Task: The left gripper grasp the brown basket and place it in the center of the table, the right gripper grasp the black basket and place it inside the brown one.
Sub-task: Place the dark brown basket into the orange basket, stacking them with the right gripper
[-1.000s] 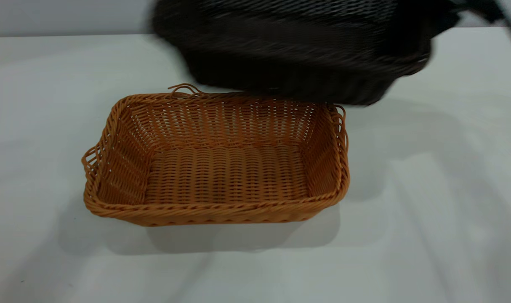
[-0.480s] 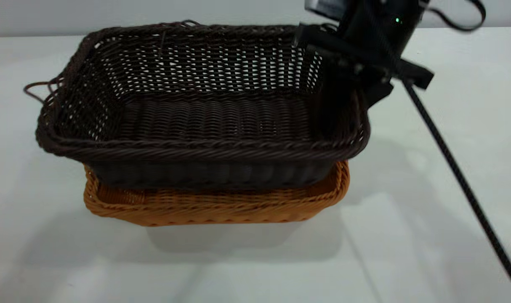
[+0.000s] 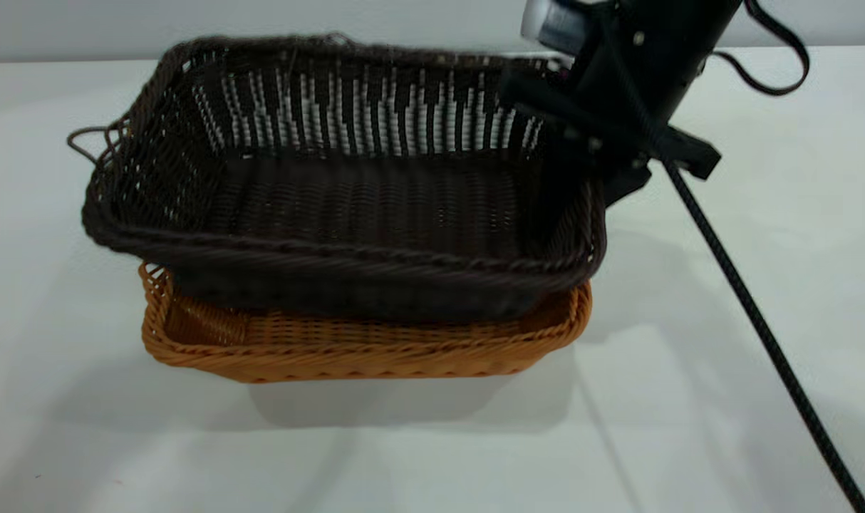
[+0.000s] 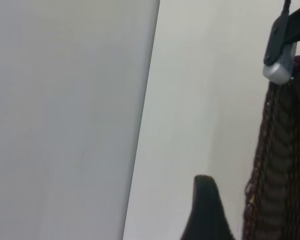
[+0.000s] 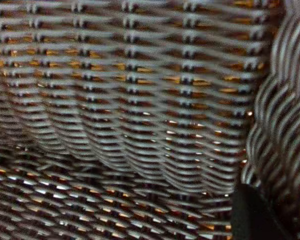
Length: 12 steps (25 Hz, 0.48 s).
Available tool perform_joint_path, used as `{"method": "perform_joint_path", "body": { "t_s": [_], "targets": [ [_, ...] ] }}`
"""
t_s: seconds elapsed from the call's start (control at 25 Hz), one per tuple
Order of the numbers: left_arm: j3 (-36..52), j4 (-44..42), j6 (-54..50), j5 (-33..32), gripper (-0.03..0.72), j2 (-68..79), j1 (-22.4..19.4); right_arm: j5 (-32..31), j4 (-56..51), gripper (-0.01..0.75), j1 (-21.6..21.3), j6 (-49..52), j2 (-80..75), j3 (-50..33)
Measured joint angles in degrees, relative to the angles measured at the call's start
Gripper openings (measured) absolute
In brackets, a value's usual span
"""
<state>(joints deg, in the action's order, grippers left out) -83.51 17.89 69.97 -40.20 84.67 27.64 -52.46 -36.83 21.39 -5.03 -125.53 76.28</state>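
- On the white table [image 3: 746, 235], seen from the exterior camera, the brown basket [image 3: 361, 349] sits upright near the centre, its long front wall and braided rim facing the camera at 6 o'clock.
- The black basket [image 3: 347, 192] is partly lowered into the brown one, tilted: its end at 9 o'clock rides high above the orange-tan rim, while its end at 3 o'clock sits lower, close to that rim.
- A thin loop handle [image 3: 90, 139] juts from the black basket's short end at 9 o'clock, clear of the brown basket below it.
- A strip of the brown basket's inner wall shows at 7 o'clock, under the raised dark end.
- The right gripper [image 3: 589, 142] comes down from 1 o'clock and pinches the black basket's short wall at 3 o'clock, one finger inside the basket and the rest of the black body outside it.
- A black cable [image 3: 760, 328] runs from the right arm toward 5 o'clock across the table.
- The right wrist view is filled with the black basket's dark weave [image 5: 140, 125], with orange-tan glinting through the gaps.
- The left gripper is out of the exterior view; the left wrist view shows a single dark fingertip [image 4: 206, 210] over the table beside the black basket's outer wall [image 4: 282, 165], touching nothing, and whether it is spread or pressed together cannot be told.
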Motion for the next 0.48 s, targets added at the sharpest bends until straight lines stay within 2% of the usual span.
{"method": "perform_joint_path", "body": {
  "t_s": [0.36,0.48],
  "targets": [
    [0.0,0.0,0.0,0.0,0.468,0.0,0.0,2.7,2.09,0.099,0.02,-0.46,-2.2,0.0],
    [0.0,0.0,0.0,0.0,0.468,0.0,0.0,2.87,3.88,0.139,0.02,-0.67,-2.2,0.41]
  ]
}}
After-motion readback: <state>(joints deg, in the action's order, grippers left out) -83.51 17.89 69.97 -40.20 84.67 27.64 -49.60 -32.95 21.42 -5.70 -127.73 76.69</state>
